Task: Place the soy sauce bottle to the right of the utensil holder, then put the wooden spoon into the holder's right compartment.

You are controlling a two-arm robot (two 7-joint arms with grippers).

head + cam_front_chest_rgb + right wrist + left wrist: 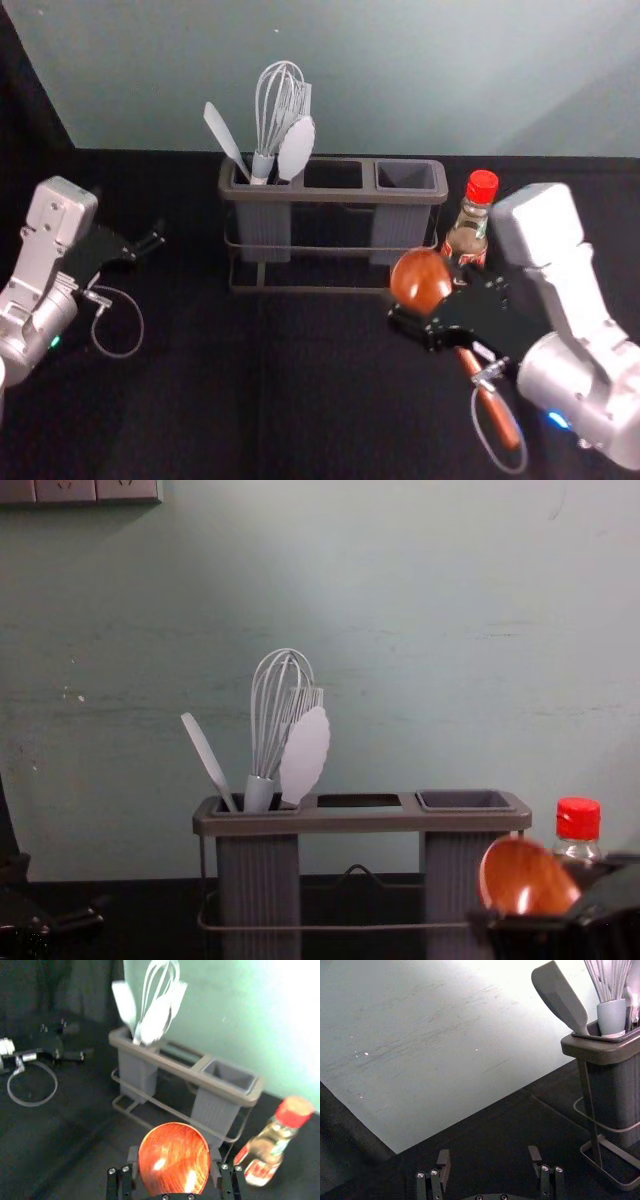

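Around one holder (330,195): bottle (467,236), three o'clock; right gripper (440,303), four-thirty, closed on wooden spoon (419,279); left gripper (150,242), nine o'clock, wide open, empty.

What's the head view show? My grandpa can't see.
The robot's right gripper holds a wooden spoon in front of a utensil holder with a whisk inside. A red-capped bottle stands right of the holder; the left gripper is far left.
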